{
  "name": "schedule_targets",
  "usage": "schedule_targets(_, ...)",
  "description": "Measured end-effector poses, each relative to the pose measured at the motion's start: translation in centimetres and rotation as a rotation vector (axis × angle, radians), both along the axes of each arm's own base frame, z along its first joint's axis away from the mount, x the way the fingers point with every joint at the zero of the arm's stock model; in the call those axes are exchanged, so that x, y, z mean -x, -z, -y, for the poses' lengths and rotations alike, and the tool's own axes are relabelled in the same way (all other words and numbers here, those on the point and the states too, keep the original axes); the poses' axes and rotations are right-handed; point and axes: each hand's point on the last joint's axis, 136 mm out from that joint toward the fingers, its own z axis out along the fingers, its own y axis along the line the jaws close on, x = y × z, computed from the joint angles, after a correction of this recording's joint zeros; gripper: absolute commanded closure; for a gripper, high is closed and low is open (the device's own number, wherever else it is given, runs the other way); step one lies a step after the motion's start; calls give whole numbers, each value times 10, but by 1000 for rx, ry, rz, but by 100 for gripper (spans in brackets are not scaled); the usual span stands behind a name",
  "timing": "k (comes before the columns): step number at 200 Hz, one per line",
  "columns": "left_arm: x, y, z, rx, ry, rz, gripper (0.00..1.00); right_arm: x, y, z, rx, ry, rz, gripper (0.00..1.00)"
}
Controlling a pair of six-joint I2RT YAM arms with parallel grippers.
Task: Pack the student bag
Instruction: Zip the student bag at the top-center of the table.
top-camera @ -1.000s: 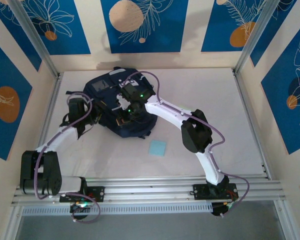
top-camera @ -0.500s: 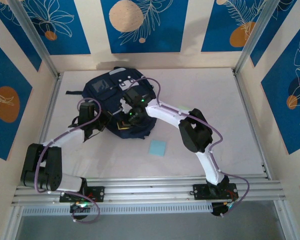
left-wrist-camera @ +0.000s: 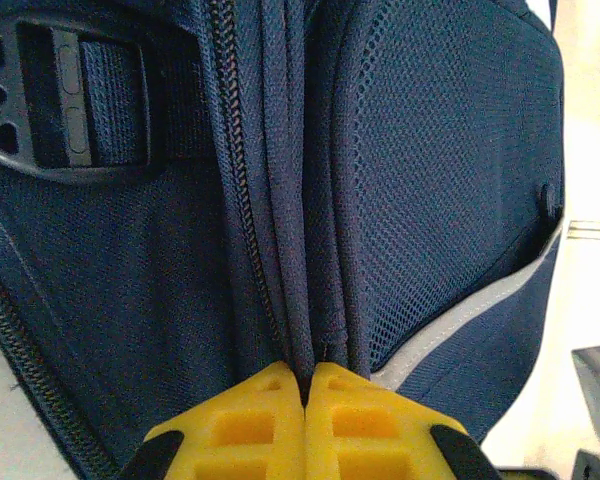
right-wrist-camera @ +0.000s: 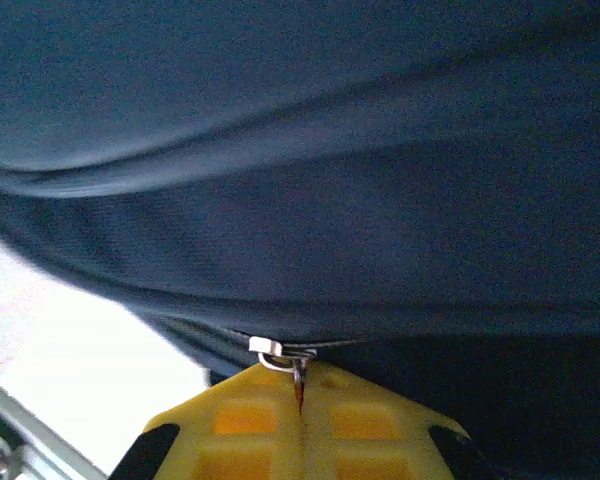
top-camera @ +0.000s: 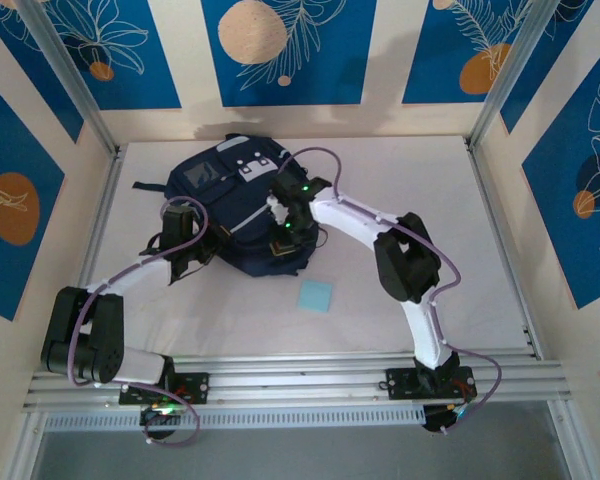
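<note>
The student bag (top-camera: 225, 175), a dark navy backpack with a white patch, lies at the back left of the table. My left gripper (top-camera: 209, 250) is at its left near edge. In the left wrist view its yellow fingertips (left-wrist-camera: 305, 378) are shut on a fold of the bag's fabric (left-wrist-camera: 300, 250) beside a zipper line (left-wrist-camera: 235, 180). My right gripper (top-camera: 283, 243) is at the bag's near right edge. In the right wrist view it (right-wrist-camera: 300, 392) is shut on a small metal zipper pull (right-wrist-camera: 280, 352) under the bag's dark cloth (right-wrist-camera: 300, 150).
A light blue square pad (top-camera: 315, 295) lies flat on the table just in front of the bag. A black strap buckle (left-wrist-camera: 70, 100) sits on the bag's side. Metal rails (top-camera: 300, 375) run along the near edge, and walls close the other sides.
My left gripper has moved only slightly at the bag's edge and shut on its fabric. My right gripper has moved right along the bag's near edge, still shut. The bag has filled out and shifted slightly.
</note>
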Motion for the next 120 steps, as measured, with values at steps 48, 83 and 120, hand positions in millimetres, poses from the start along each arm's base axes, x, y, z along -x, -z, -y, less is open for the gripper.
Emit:
schedule_targets(48, 2, -4, 1, -10, 22, 11, 100, -60, -18, 69, 200, 28, 153, 100)
schedule_targets(83, 0, -8, 1, -23, 33, 19, 100, -76, -4, 83, 302, -52, 200, 100)
schedule_targets(120, -14, 3, -16, -78, -6, -17, 100, -43, 27, 58, 307, -199, 177, 100)
